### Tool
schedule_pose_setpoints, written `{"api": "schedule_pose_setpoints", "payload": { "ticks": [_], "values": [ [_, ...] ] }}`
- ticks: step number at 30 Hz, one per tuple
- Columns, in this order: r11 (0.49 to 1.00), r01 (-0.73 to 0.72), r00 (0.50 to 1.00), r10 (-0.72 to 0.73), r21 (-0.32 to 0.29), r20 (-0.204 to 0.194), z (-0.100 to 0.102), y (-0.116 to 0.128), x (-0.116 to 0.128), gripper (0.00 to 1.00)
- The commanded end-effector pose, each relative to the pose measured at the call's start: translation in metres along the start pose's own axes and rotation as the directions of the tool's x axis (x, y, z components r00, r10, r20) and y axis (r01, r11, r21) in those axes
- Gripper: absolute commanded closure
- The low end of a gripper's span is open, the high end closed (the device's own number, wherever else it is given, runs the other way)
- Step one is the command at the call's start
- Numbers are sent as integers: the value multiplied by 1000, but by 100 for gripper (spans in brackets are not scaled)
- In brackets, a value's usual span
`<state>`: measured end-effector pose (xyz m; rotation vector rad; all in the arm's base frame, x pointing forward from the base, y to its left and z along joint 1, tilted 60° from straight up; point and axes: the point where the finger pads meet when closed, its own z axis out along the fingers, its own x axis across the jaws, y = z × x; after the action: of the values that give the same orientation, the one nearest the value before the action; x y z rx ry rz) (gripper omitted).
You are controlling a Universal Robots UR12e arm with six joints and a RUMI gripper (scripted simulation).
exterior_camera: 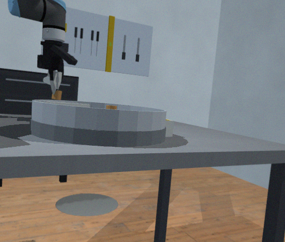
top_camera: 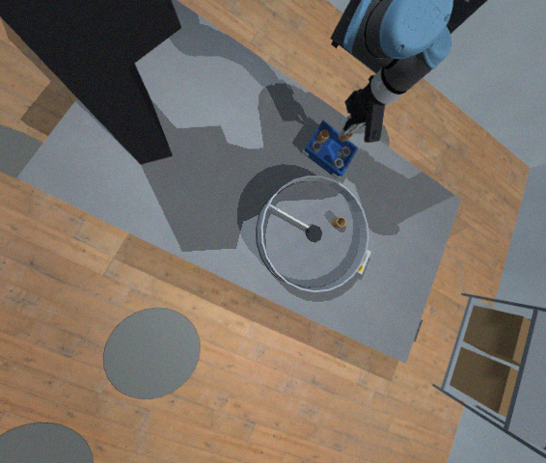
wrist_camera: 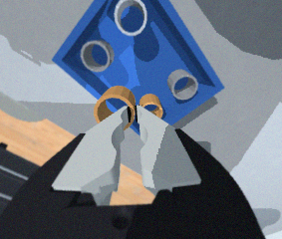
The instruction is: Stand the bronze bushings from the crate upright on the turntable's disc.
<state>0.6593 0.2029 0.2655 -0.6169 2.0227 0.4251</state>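
roughly midway: one bronze bushing stands on the turntable disc beside the hub. gripper is clamped on a second bronze bushing, lifted above the crate. another bronze one and three steel bushings remain inside.

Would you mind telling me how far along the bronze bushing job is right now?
Done: one bronze bushing stands on the turntable's disc, beside the hub. In hand: the gripper is shut on the wall of a second bronze bushing, lifted above the blue crate. Left: a third bronze one sits in the crate with three steel bushings, which stay.
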Motion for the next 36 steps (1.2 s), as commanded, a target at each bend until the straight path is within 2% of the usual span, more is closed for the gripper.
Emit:
{"api": "schedule_pose_setpoints", "payload": {
  "ticks": [1, 12, 36],
  "values": [
    [1000, -2, 1000, 2, -9, -8, -22, 1, 3, 100],
    [1000, -2, 1000, 2, -9, -8, -36, 1, 3, 100],
    [1000, -2, 1000, 2, -10, -9, -36, 1, 3, 100]
  ]
}}
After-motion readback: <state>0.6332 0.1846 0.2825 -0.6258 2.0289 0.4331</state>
